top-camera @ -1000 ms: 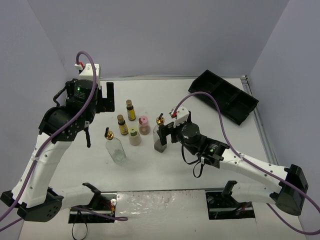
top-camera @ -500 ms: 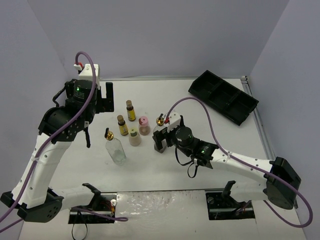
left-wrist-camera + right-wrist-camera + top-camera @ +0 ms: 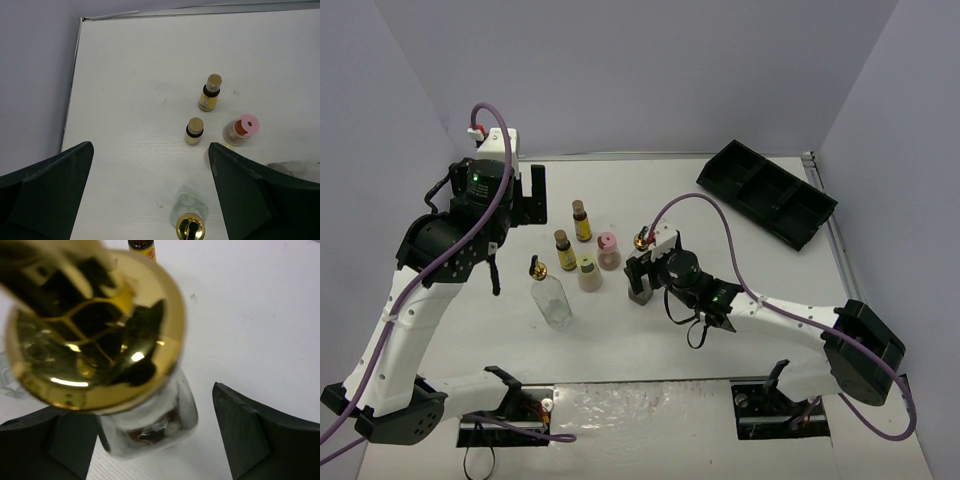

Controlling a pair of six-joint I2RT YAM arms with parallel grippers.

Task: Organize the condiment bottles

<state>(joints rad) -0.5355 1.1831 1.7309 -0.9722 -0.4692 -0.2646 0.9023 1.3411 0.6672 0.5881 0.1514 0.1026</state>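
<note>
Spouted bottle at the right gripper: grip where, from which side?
Glass body of the spouted bottle, below the gold spout, from the right arm's side. It stands upright; the spout is rounded; the open right gripper straddles the body.

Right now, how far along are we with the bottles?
Barely started. Done: nothing, no bottle sits in the black tray. In hand: the right claw, open, straddles a gold-spouted bottle. To do: that one and the five other bottles; the left claw hovers open near them.

Black compartmented tray (image 3: 752,214) on white table (image 3: 620,190)
</note>
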